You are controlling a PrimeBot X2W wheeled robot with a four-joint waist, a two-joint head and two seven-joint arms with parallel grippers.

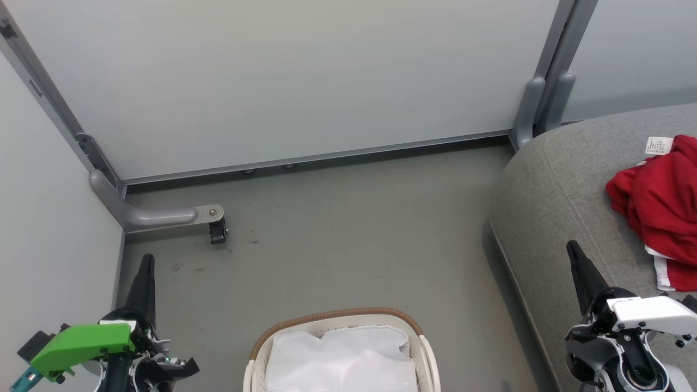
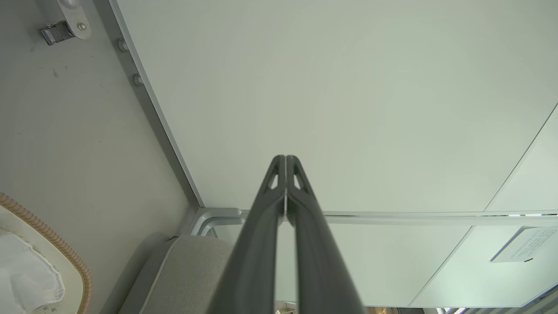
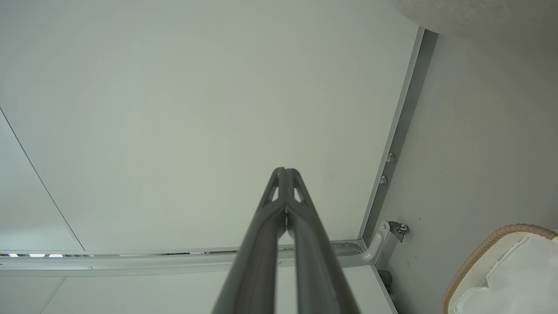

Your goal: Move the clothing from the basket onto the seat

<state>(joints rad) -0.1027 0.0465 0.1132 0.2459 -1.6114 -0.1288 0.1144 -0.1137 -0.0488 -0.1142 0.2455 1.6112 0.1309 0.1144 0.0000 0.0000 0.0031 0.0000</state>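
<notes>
Swung carelessly, the closed, empty right end effector (image 1: 571, 246) could drag red fabric clothing (image 1: 661, 201) off the grey upholstered seat (image 1: 550, 190).

A curved grey metal support foot (image 1: 152, 216) with a small black caster (image 1: 218, 233) rests on the smooth, lightly scuffed grey floor (image 1: 354, 228). Behind the foot stands a pale grey partition wall panel (image 1: 305, 81), edged below by a silver aluminium rail (image 1: 326, 158). Far right of the foot, 2 rounded grey posts (image 1: 539, 109) rise under soft, even light.
</notes>
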